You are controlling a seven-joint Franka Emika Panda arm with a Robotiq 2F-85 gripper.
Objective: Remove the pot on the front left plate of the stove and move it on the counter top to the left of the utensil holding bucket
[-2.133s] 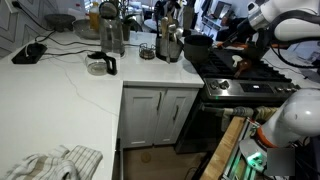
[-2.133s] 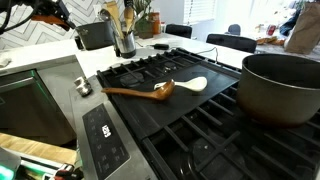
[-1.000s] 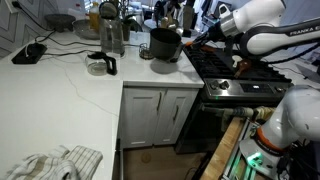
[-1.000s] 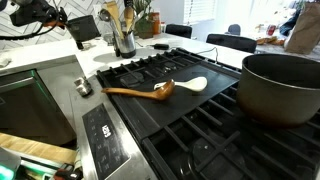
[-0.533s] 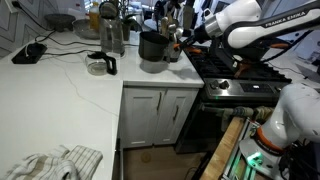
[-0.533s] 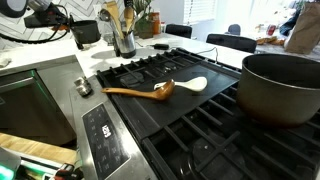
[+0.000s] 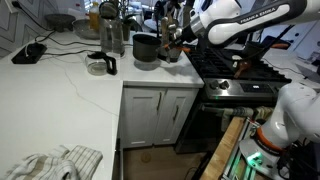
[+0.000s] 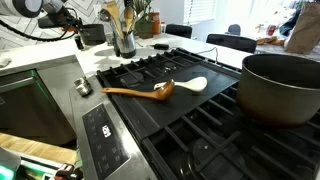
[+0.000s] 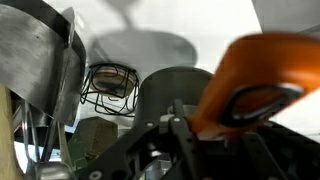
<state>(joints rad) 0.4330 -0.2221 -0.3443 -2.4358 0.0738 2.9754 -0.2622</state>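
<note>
The pot (image 7: 146, 50) is off the stove (image 8: 190, 110) and is seen over the white worktop (image 7: 70, 90), just to the left of the utensil holding bucket (image 7: 171, 48). So the lift and the crossing are judged done. The hand (image 8: 76, 28) is seen at the pot's side, and the pot is taken to be gripped by it, though the fingertips themselves are not clearly shown in any view. Whether the pot's base is touching the worktop or hanging just above it cannot be told from these angles. In the wrist view a dark round wall is made out close ahead, and the utensil bucket and a wire trivet are also readable there. What is left, by this reckoning: the pot is to be set flat on the worktop beside the bucket, the grip is to be released, and the arm is to be drawn clear without the bucket being nudged.
</note>
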